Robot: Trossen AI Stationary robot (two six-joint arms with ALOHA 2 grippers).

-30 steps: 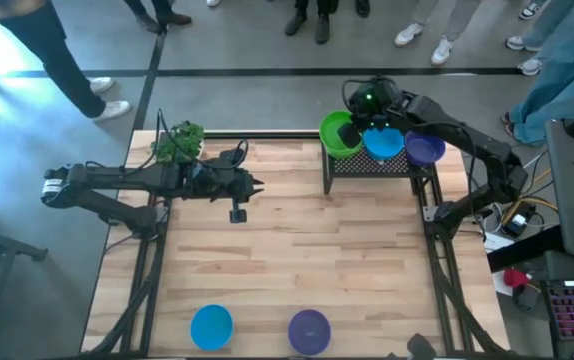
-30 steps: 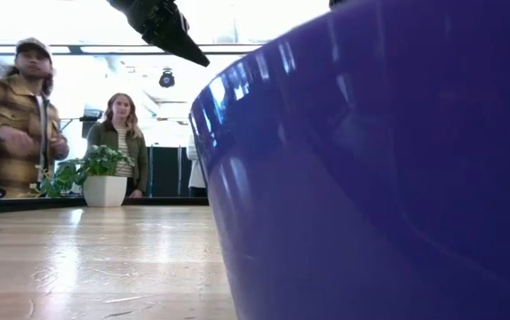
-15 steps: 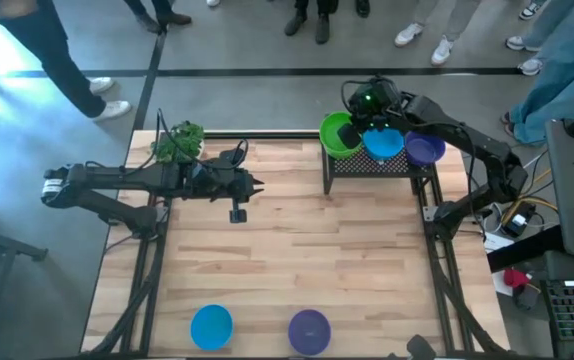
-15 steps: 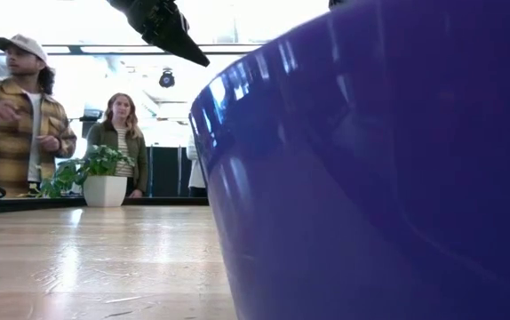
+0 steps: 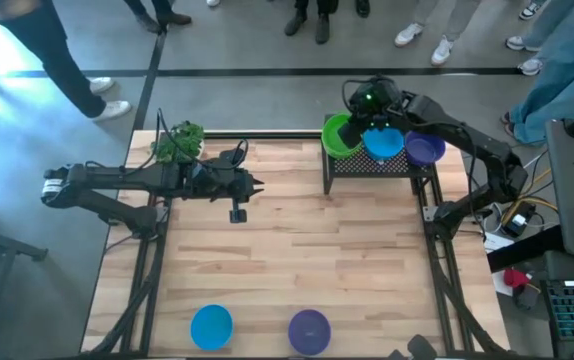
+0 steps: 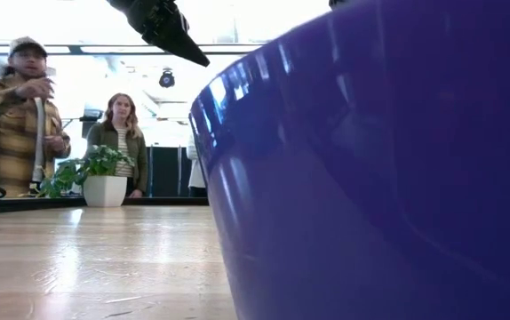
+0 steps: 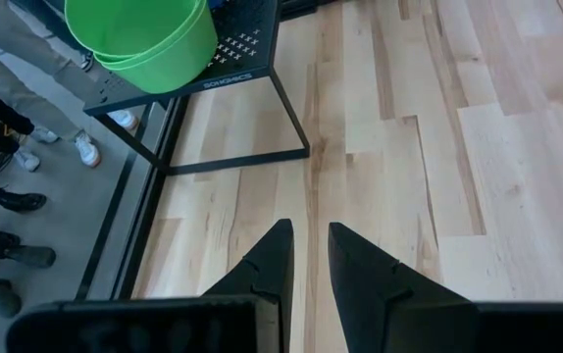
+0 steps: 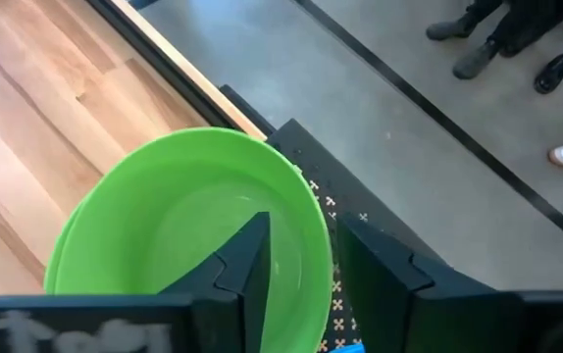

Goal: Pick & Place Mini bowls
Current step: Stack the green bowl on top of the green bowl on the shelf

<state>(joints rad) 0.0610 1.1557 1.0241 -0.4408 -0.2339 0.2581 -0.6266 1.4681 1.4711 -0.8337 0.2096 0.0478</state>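
My right gripper [image 8: 301,260] just sprang open over the black rack [image 5: 382,163], green bowls stacked there.

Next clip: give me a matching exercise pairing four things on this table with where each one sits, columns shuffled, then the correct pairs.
Things:
1. green bowls
2. lone blue bowl
3. leafy plant
4. left gripper

Places:
A. near edge of the table, beside a purple bowl
B. far left corner of the table
C. on the black rack, under the right gripper
D. over bare wood, left of the rack

Pairs: 1-C, 2-A, 3-B, 4-D
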